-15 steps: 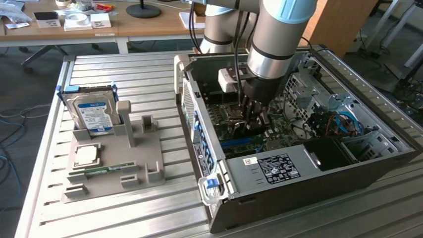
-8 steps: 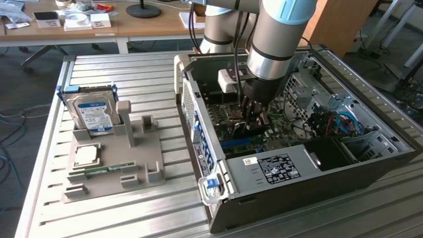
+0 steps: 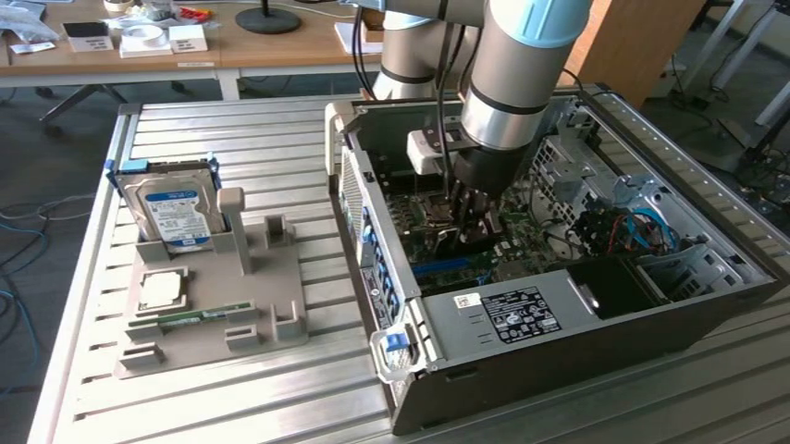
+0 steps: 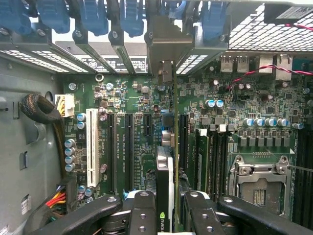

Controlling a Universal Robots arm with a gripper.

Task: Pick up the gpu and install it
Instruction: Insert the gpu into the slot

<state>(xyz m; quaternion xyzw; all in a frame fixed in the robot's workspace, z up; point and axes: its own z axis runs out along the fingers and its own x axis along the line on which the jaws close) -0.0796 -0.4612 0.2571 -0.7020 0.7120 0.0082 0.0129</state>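
Green circuit card, black-faced, one item: the gpu (image 4: 165, 171), standing on edge inside the computer case (image 3: 556, 370), its long side running from the tool toward the rear slot openings (image 4: 161, 49). Tool (image 4: 168, 201): fingers (image 4: 142, 210) clamped on the gpu, one to each face, gripping its upper edge. In the exterior view the tool (image 3: 475, 208) reaches down into the open case above the board. Beneath the card: motherboard (image 4: 142, 98), with black expansion slots (image 4: 128, 152) and a white slot (image 4: 92, 147) well to one side of the card's line; whether the card's contact edge sits in a slot cannot be told. Outside the case, on the tabletop (image 3: 222, 129): grey holder tray (image 3: 277, 277) carrying a blue-labelled hard drive (image 3: 173, 213), a processor chip (image 3: 163, 289) and a RAM stick (image 3: 198, 317). Hazards, as judged: a slightly tilted or offset card could meet the slot's wall rather than its opening and strain the board; the metal end bracket could catch on the rear panel; a narrow edge grip could let the card pivot under pressing load.
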